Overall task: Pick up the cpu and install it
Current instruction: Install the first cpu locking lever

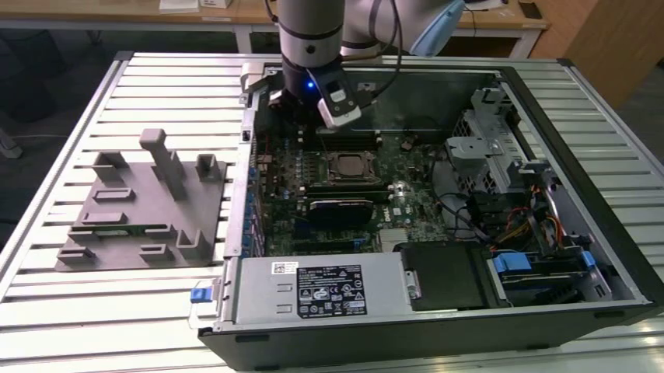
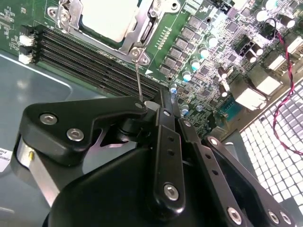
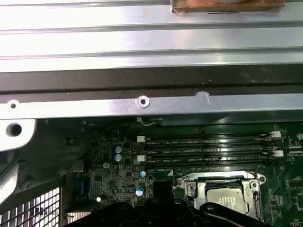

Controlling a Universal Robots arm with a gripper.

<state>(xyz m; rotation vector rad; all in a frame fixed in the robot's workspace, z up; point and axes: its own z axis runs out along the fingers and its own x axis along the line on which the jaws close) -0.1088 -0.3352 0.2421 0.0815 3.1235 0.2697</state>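
Grey metal slats form the desk, which carries an open computer case and a grey tray. Wooden tables stand behind. Silvery-topped, the cpu sits inside the motherboard socket's metal frame. Just beside it, the hand hovers over the memory slots; it is shut and empty.

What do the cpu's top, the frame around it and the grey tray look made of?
The cpu: top looks like bare metal, pale silvery with a soft sheen. The socket frame around it: shiny stamped metal, bright glints along its edges. The grey tray: matte, even grey, no glints, probably plastic, though that stays open.
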